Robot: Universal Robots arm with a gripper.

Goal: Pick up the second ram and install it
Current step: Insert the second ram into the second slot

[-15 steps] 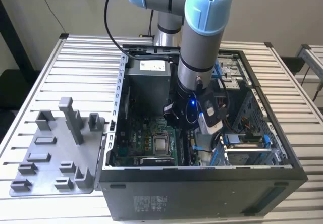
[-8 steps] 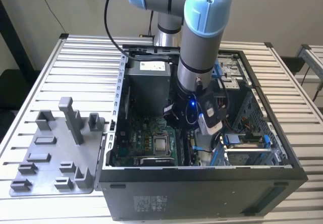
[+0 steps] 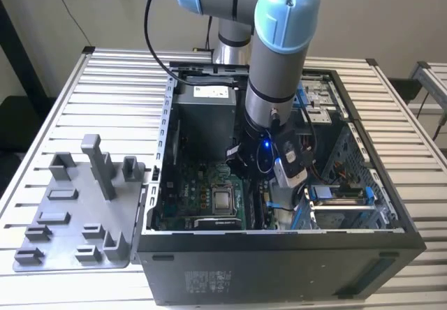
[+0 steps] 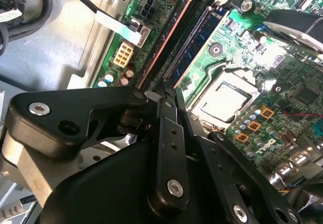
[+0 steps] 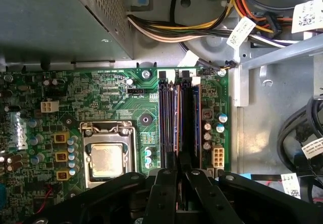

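My gripper [image 3: 260,183] reaches down inside the open PC case [image 3: 279,254], over the memory slots beside the processor socket [image 5: 107,159]. In both wrist views the black fingers meet closely, shut on the second ram [image 5: 176,118], a thin dark stick seen edge-on with a coppery edge [image 4: 169,37]. The stick runs lengthwise along a slot on the green motherboard [image 5: 101,90], low over it. I cannot tell whether it is seated. Another dark stick [image 5: 194,115] stands in the neighbouring slot, with a blue face [image 4: 199,40]. The gripper [image 5: 180,171] hides the near end of the slots.
A grey plastic holder [image 3: 77,212] with upright pegs lies on the slatted table at the exterior view's left. Bundled cables [image 5: 202,30] and the metal power supply box [image 5: 60,22] crowd the case past the slots. Drive cages [image 3: 342,198] fill the case's right side.
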